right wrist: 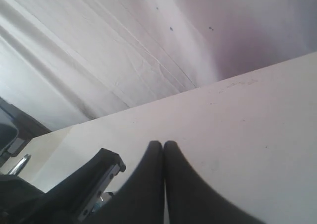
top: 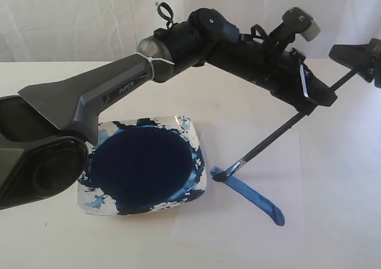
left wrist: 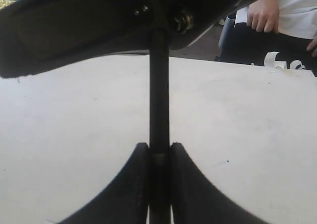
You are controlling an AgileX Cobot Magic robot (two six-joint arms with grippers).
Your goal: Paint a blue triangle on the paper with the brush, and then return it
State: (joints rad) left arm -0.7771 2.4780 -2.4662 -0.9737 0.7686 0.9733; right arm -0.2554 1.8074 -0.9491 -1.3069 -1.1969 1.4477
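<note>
My left gripper (top: 309,105) reaches across from the left and is shut on the black handle of the brush (top: 280,132). The handle shows pinched between the fingers in the left wrist view (left wrist: 159,147). The brush slants down to the left, and its blue bristle tip (top: 220,174) touches the paper (top: 268,162). Of the blue triangle, a single thick stroke (top: 253,196) shows, running from the tip toward the paper's front right. My right gripper (top: 342,53) hovers at the far right near the handle's upper end, shut on nothing (right wrist: 164,143).
A white paint dish (top: 187,126) with a dark navy pool (top: 143,165) sits just left of the paper, its rim smeared blue. The left arm's grey link (top: 89,96) spans above the dish. A seated person (left wrist: 277,16) is beyond the table's right edge.
</note>
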